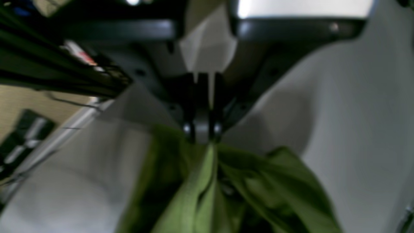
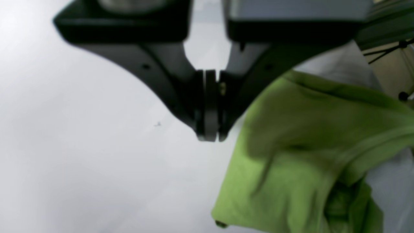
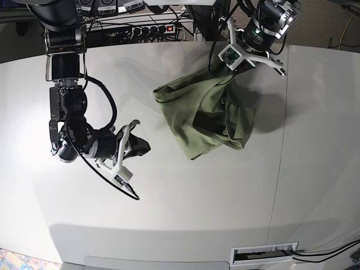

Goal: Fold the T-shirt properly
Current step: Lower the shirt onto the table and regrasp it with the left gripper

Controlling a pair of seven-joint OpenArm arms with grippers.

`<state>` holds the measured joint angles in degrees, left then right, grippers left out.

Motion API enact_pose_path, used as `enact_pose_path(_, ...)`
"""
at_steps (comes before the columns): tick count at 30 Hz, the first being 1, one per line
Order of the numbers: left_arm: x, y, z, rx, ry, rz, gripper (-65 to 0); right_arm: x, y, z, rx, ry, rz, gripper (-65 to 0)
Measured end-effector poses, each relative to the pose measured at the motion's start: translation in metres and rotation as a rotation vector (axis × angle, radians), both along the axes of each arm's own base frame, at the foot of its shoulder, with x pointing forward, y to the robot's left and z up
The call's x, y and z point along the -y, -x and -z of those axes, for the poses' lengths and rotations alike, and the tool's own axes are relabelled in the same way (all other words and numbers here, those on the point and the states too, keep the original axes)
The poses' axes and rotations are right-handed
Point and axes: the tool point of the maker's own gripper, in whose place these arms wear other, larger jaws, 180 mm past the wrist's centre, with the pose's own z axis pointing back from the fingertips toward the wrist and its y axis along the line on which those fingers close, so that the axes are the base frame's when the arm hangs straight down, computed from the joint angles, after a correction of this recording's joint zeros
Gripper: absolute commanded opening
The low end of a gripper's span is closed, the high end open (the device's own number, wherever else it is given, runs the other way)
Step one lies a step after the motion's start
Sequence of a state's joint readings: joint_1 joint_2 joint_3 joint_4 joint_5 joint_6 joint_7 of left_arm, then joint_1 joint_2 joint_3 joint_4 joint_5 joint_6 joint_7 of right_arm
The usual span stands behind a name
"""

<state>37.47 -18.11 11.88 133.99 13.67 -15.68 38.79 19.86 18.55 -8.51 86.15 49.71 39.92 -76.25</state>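
Observation:
The olive-green T-shirt point(image 3: 208, 115) lies crumpled on the white table point(image 3: 169, 214), right of centre, with one bunched part pulled up at its far right. My left gripper point(image 3: 229, 76) hangs over that raised part. In the left wrist view my left gripper point(image 1: 202, 136) is shut on a fold of the T-shirt point(image 1: 226, 187), which hangs below the tips. My right gripper point(image 3: 145, 145) is low over the table, left of the cloth and apart from it. In the right wrist view my right gripper point(image 2: 210, 136) is shut on nothing, with the T-shirt point(image 2: 307, 155) beside it.
A power strip and cables point(image 3: 152, 25) run along the table's far edge. A seam point(image 3: 284, 140) splits the tabletop on the right. A slotted vent point(image 3: 264, 253) sits at the front edge.

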Motion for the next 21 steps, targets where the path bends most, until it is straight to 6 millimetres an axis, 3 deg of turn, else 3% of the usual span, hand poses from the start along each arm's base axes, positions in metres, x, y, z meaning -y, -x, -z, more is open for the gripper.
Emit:
enact_pose_path(4,0.010,0.020,0.006,-0.073,0.058,0.028,-65.0,0.000,0.000,0.000,0.002,0.001,0.001,-65.0)
enact_pose_path(10,0.030,0.029,0.005,-0.100,0.177,0.079,-65.0,-0.005,-0.005,-0.006,0.034,-0.038,0.011,-65.0)
enact_pose_path(14,0.025,0.039,0.046,-0.186,0.157,0.069,-65.0,-0.007,-0.005,-0.007,0.034,-0.045,0.009,-65.0)
enact_pose_path(17,0.018,0.039,0.073,-0.235,0.117,0.062,-57.8,-0.008,-0.006,-0.007,0.036,-0.047,0.009,-65.0)
enact_pose_path(21,0.006,0.026,0.075,-0.192,0.021,0.070,-53.9,-0.009,-0.008,-0.010,0.050,-0.062,0.014,-65.0)
